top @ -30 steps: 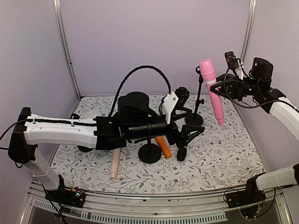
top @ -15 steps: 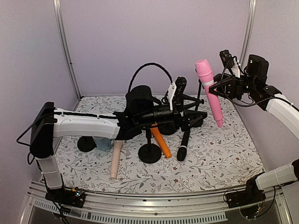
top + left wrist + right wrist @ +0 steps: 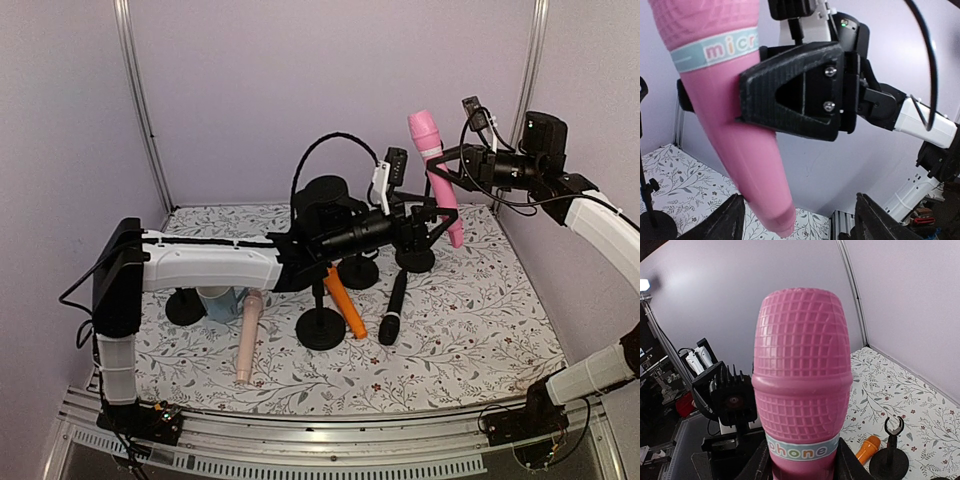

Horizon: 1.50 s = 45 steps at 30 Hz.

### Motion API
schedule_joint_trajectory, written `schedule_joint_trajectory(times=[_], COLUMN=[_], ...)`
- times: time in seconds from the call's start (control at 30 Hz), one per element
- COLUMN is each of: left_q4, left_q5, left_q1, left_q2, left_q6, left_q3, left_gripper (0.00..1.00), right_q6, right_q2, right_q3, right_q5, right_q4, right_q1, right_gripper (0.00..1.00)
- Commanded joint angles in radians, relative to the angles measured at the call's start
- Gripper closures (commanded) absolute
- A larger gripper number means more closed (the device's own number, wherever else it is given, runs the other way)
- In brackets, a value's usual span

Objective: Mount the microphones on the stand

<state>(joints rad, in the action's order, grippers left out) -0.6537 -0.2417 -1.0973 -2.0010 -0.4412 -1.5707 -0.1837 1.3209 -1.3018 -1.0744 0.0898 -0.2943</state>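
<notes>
My right gripper [image 3: 447, 172] is shut on the bright pink microphone [image 3: 436, 178] and holds it tilted in the air at the back right, head up. In the right wrist view the gripper [image 3: 801, 467] clamps just below the microphone's head [image 3: 801, 375]. My left gripper [image 3: 432, 226] is open at the microphone's lower end. In the left wrist view the pink tail [image 3: 762, 175] hangs between the spread fingertips [image 3: 730, 220]. The orange microphone [image 3: 346, 308], black microphone [image 3: 392, 310] and beige microphone [image 3: 246, 338] lie on the mat. A stand [image 3: 416, 255] is below the pink microphone.
More round-based stands are at the mat's middle [image 3: 321, 328], behind it [image 3: 358, 270] and at the left [image 3: 184, 306]. A blue-and-white mug [image 3: 220, 301] sits under the left arm. Purple walls close in the back and sides.
My left arm has reached further back and to the right, bringing its open gripper up to the pink microphone. My right gripper has moved the microphone left and tilted it more.
</notes>
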Motion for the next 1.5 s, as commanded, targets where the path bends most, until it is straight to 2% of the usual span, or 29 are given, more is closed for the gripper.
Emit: schedule_joint_trajectory(times=[0.0, 0.13, 0.4, 0.53, 0.97, 1.1, 1.2, 1.23, 1.27, 1.33, 1.4, 1.43, 1.47], left_q4=[0.126, 0.14, 0.078, 0.031, 0.011, -0.001, -0.009, -0.009, -0.01, 0.016, 0.07, 0.101, 0.135], left_q5=[0.093, 0.138, 0.098, 0.106, 0.123, 0.117, 0.104, 0.096, 0.077, 0.035, -0.01, -0.048, -0.099], left_q1=[-0.01, -0.008, -0.008, -0.009, -0.007, -0.007, -0.006, -0.006, -0.002, 0.009, 0.026, 0.037, 0.051], left_q2=[-0.068, -0.084, -0.09, -0.096, -0.145, -0.138, -0.114, -0.103, -0.089, -0.047, 0.002, 0.021, 0.067], left_q6=[-0.095, -0.12, -0.11, -0.108, -0.075, -0.06, -0.035, -0.03, -0.022, -0.003, 0.02, 0.037, 0.056], left_q3=[-0.088, -0.111, -0.098, -0.089, -0.139, -0.125, -0.096, -0.085, -0.072, -0.046, -0.017, -0.002, 0.007], left_gripper=[0.23, 0.24, 0.43, 0.38, 0.41, 0.49, 0.59, 0.62, 0.64, 0.69, 0.74, 0.75, 0.77], right_q6=[-0.01, -0.004, 0.006, 0.009, -0.026, -0.034, -0.03, -0.029, -0.024, -0.008, 0.047, 0.081, 0.109], right_q2=[-0.005, -0.01, -0.01, -0.013, -0.015, -0.019, -0.024, -0.026, -0.026, -0.026, -0.031, -0.037, -0.041], right_q3=[-0.028, -0.021, -0.014, -0.004, 0.014, 0.029, 0.043, 0.045, 0.044, 0.025, -0.01, -0.028, -0.049], right_q5=[0.039, 0.053, 0.092, 0.118, 0.131, 0.134, 0.135, 0.134, 0.126, 0.074, 0.024, 0.01, -0.01], right_q4=[-0.002, 0.0, 0.005, 0.003, -0.032, -0.038, -0.04, -0.038, -0.031, 0.007, 0.078, 0.115, 0.156], right_q1=[-0.015, -0.014, -0.014, -0.014, -0.014, -0.014, -0.015, -0.014, -0.013, 0.005, 0.032, 0.048, 0.063], right_gripper=[0.76, 0.78, 0.79, 0.8, 0.8, 0.8, 0.78, 0.75, 0.67, 0.41, 0.22, 0.08, 0.02])
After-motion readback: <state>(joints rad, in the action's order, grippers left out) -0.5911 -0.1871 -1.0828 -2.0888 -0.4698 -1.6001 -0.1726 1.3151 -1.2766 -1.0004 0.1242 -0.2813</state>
